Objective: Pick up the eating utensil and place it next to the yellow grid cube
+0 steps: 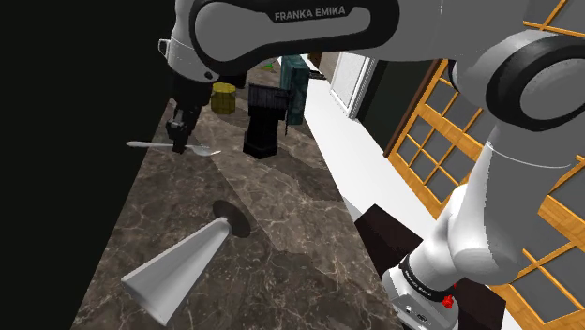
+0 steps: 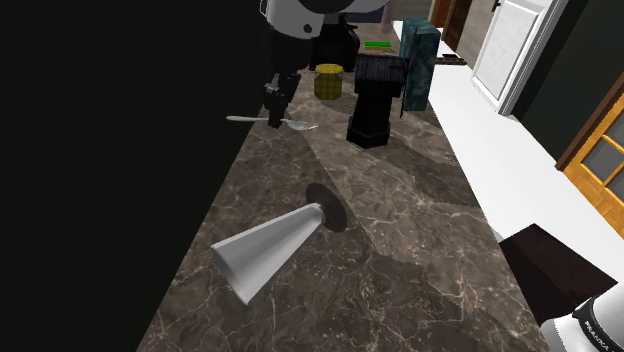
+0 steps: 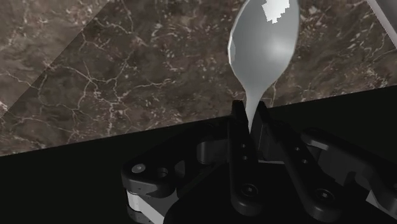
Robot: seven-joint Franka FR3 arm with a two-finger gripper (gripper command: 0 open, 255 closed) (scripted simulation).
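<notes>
Spoon (image 3: 264, 44) is clamped by its neck in my jaws, over the counter (image 1: 281, 216) edge beside the black area, well apart from the yellow cube (image 1: 223, 97). It looks light, stiff and slick, so it may swivel. Whether it clears the counter, I cannot tell.

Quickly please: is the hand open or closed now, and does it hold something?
The hand is closed, holding the spoon by its handle.
</notes>
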